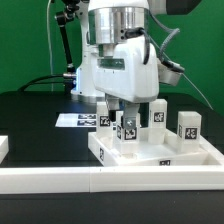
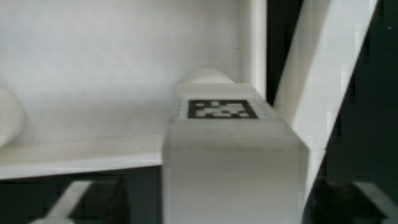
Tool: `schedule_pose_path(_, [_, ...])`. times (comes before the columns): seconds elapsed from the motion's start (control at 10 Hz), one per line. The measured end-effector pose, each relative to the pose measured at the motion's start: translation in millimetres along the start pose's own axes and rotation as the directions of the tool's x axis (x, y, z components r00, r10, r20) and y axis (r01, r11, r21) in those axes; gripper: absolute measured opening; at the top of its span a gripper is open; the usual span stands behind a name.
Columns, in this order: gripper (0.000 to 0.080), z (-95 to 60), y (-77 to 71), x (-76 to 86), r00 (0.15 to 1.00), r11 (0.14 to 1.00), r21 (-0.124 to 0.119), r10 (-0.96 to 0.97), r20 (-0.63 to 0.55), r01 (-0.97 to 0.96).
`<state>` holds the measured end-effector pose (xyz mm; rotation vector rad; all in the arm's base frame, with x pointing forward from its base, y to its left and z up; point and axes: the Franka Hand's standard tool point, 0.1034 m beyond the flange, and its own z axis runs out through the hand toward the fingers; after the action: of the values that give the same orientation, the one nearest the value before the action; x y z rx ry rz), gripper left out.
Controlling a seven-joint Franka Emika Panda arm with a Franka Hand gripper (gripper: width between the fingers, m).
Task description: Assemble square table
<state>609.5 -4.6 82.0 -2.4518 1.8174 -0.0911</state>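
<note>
- The white Panda arm [image 1: 115,62] is reaching down from above, its hand [image 1: 127,112] hanging over the square tabletop [image 1: 150,152].
- The tabletop, a white tray with raised rims, is lying on the black desk [image 1: 40,125], pressed against the long white border bar [image 1: 110,180] that is running along the front edge.
- In the exterior view, a white leg [image 1: 128,132] with a black-and-white tag is standing upright on the tabletop, directly under the hand and between its two fingers [image 1: 114,108].
- The fingers are standing apart on either side of the leg's top; whether they are touching it cannot be told from these views, and the hand does not look clamped on it.
- A second leg [image 1: 157,115] is standing just beside the first, toward the exterior view's right.
- A third leg [image 1: 189,124] is standing farther right, near the tabletop's rim.
- A fourth leg [image 1: 104,117] is standing toward the exterior view's left of the hand, partly hidden by it.
- The marker board [image 1: 74,121] is lying flat on the desk behind the tabletop, toward the exterior view's left.
- In the wrist view, the tagged top of the leg [image 2: 221,110] is showing close up against the pale tabletop floor [image 2: 89,80], with a blurred finger [image 2: 347,100] alongside and dark gaps next to it.
</note>
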Motion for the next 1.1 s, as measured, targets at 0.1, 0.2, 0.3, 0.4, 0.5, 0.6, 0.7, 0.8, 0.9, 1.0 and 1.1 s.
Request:
schedule_pose_path(0.1, [0.0589,0.3,-0.9,-2.7,1.0,1.0,0.0,-0.017,0.002,0.017])
schedule_pose_path(0.2, [0.0638,0.7,-2.6,-8.4,0.998,0.998,0.001,-0.067,0.004,0.067])
schedule_pose_path(0.3, [0.0646,1.0,-3.7,-12.3,0.989,0.989,0.001,-0.149,0.006,0.149])
schedule_pose_path(0.4, [0.0646,1.2,-4.1,-13.9,0.965,0.965,0.002,-0.263,0.007,0.263])
schedule_pose_path(0.5, [0.0649,1.4,-3.9,-13.2,0.937,0.937,0.004,-0.349,0.004,0.349])
schedule_pose_path(0.6, [0.0649,1.3,-3.8,-12.9,0.909,0.909,0.004,-0.418,0.004,0.418])
schedule_pose_path(0.7, [0.0649,1.4,-3.7,-12.8,0.876,0.876,0.004,-0.483,0.003,0.483])
schedule_pose_path(0.8, [0.0649,1.4,-3.7,-12.7,0.85,0.85,0.004,-0.526,0.003,0.526])
schedule_pose_path(0.9, [0.0649,1.5,-3.4,-12.5,0.799,0.799,0.003,-0.601,0.003,0.601])
schedule_pose_path(1.0, [0.0649,2.2,-3.0,-13.9,0.724,0.724,0.002,-0.69,0.004,0.69])
schedule_pose_path(1.1, [0.0649,2.0,-2.9,-13.3,0.674,0.674,0.002,-0.739,0.004,0.739])
